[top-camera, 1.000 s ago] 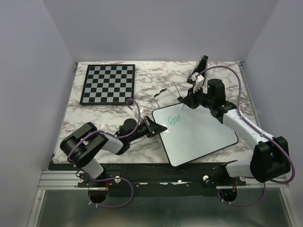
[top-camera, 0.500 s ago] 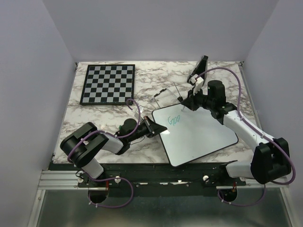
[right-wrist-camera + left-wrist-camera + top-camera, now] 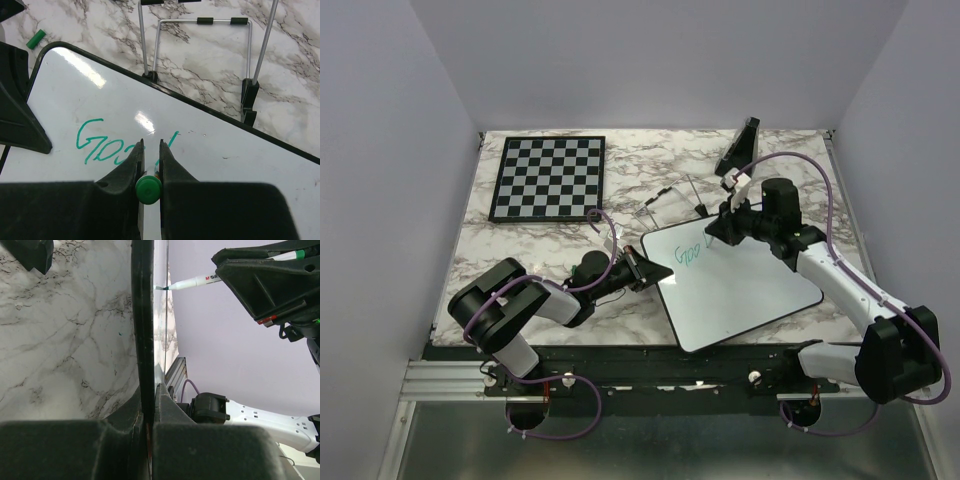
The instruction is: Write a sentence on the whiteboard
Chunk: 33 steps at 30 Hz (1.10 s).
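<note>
Broadly, table (image 3: 520, 250): white marble pattern with dark veins; it carries everything below.
Whiteboard (image 3: 740, 290): lies on the near right part of the table, turned at an angle. It has a white face, a thin black rim and rounded corners.
Chessboard (image 3: 548, 178): black-and-white checkered, flat at the far left, well apart from the whiteboard.
Right arm: reaches from the near right corner over the whiteboard's far edge.
Left arm: lies low along the table, stretched toward the whiteboard's left corner.
Right gripper (image 3: 148, 145): jaws clamped on a marker, held over the upper left part of the whiteboard.
Left gripper (image 3: 645, 270): jaws pressed onto the whiteboard's black rim at its left edge, with the rim running between them in the left wrist view.
Wire stand (image 3: 220, 21): bare metal frame with black sleeves, on the table just beyond the whiteboard's far edge.
Black wedge (image 3: 740, 145): stands near the far edge of the table, behind the right arm.
Marker (image 3: 192, 283): white barrel with a green end; its tip is at the board's face.
Writing (image 3: 107, 145): teal letters reading "Goo", then one stroke beside the right jaws; the part under the jaws is hidden.
Green cap (image 3: 35, 39): lies on the marble just off the whiteboard's corner.
</note>
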Each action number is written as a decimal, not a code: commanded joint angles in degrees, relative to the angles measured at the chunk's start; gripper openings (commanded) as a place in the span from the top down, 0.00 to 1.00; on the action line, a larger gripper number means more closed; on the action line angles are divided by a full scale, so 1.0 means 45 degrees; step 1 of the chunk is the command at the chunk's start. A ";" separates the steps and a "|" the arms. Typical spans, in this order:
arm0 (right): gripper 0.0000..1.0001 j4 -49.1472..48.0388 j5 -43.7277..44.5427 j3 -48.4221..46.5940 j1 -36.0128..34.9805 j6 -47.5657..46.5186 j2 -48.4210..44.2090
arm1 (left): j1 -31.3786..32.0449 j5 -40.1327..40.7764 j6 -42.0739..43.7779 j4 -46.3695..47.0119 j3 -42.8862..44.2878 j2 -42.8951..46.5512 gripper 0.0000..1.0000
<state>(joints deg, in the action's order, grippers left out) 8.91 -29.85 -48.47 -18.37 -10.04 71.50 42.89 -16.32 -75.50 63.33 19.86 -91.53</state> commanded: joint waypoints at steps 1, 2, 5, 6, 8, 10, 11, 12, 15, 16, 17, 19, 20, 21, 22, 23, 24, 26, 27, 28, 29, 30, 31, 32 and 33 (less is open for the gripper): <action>0.99 0.0326 -0.0068 0.0029 0.0000 0.0044 0.0027 | 0.0175 -0.0535 0.0939 0.0595 0.0119 -0.0110 1.00; 1.00 0.0055 0.0010 -0.0030 0.0000 0.0122 0.0047 | 0.0175 -0.0534 0.0939 0.0614 0.0119 -0.0110 1.00; 0.99 -0.0298 0.0128 -0.0263 0.0000 0.0317 0.0301 | 0.0175 -0.0554 0.0939 0.0595 0.0119 -0.0091 1.00; 0.99 -0.0377 0.0206 -0.0284 0.0000 0.0376 0.0379 | 0.0175 -0.0535 0.0939 0.0595 0.0099 -0.0052 1.00; 0.99 -0.0533 0.0323 -0.0381 0.0000 0.0415 0.0477 | 0.0195 -0.0534 0.0958 0.0517 0.0099 -0.0013 1.00; 0.99 -0.0631 0.0421 -0.0479 0.0000 0.0454 0.0497 | 0.0194 -0.0535 0.0978 0.0516 0.0099 -0.0032 1.00; 0.99 -0.0670 0.0421 -0.0479 0.0000 0.0474 0.0574 | 0.0175 -0.0554 0.0978 0.0555 0.0099 -0.0032 1.00; 0.99 -0.0690 0.0344 -0.0537 0.0000 0.0513 0.0575 | 0.0175 -0.0554 0.0959 0.0575 0.0118 -0.0051 1.00; 0.99 -0.0788 0.0052 -0.0519 0.0000 0.0649 0.0633 | 0.0175 -0.0573 0.0939 0.0653 0.0119 -0.0130 1.00; 0.99 -0.0769 -0.0046 -0.0499 0.0000 0.0669 0.0653 | 0.0175 -0.0554 0.0939 0.0653 0.0138 -0.0130 1.00; 0.99 -0.0788 -0.0144 -0.0480 0.0020 0.0669 0.0653 | 0.0175 -0.0573 0.0939 0.0653 0.0138 -0.0130 1.00; 0.99 -0.0749 -0.0534 -0.0402 0.0020 0.0670 0.0653 | 0.0175 -0.0554 0.0939 0.0653 0.0119 -0.0130 1.00; 1.00 -0.0671 -0.0690 -0.0363 0.0001 0.0669 0.0653 | 0.0175 -0.0554 0.0939 0.0653 0.0099 -0.0110 1.00; 1.00 -0.0593 -0.0963 -0.0362 -0.0019 0.0631 0.0653 | 0.0175 -0.0573 0.0939 0.0672 0.0099 -0.0129 1.00; 0.99 -0.0496 -0.1081 -0.0362 0.0000 0.0572 0.0634 | 0.0175 -0.0554 0.0939 0.0673 0.0099 -0.0149 1.00; 1.00 -0.0321 -0.1179 -0.0362 0.0020 0.0514 0.0633 | 0.0194 -0.0554 0.0920 0.0673 0.0099 -0.0149 1.00; 1.00 -0.0203 -0.1296 -0.0362 0.0001 0.0416 0.0614 | 0.0175 -0.0573 0.0919 0.0711 0.0099 -0.0169 1.00; 0.99 0.0128 -0.1375 -0.0362 0.0000 0.0241 0.0575 | 0.0175 -0.0554 0.0919 0.0692 0.0118 -0.0149 1.00; 1.00 0.0207 -0.1414 -0.0304 0.0000 0.0066 0.0556 | 0.0175 -0.0554 0.0919 0.0692 0.0099 -0.0149 1.00; 1.00 0.0286 -0.1395 -0.0265 0.0000 -0.0013 0.0517 | 0.0175 -0.0554 0.0919 0.0673 0.0099 -0.0130 1.00; 0.99 0.0441 -0.1356 -0.0226 0.0000 -0.0092 0.0439 | 0.0194 -0.0554 0.0919 0.0673 0.0099 -0.0130 1.00; 0.99 0.0539 -0.1298 -0.0187 0.0000 -0.0228 0.0399 | 0.0175 -0.0554 0.0919 0.0653 0.0080 -0.0110 1.00; 0.99 0.0656 -0.1239 -0.0148 0.0000 -0.0326 0.0360 | 0.0194 -0.0554 0.0919 0.0672 0.0080 -0.0091 1.00; 0.99 0.0851 -0.1200 -0.0147 0.0000 -0.0385 0.0263 | 0.0175 -0.0573 0.0919 0.0634 0.0080 -0.0091 1.00; 0.99 0.0930 -0.1180 -0.0128 0.0000 -0.0540 0.0224 | 0.0175 -0.0554 0.0939 0.0614 0.0099 -0.0071 1.00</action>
<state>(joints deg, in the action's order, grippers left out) 8.32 -34.28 -49.54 -18.37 -9.50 73.49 42.89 -16.36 -75.70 63.77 19.86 -91.85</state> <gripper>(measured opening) 0.165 0.073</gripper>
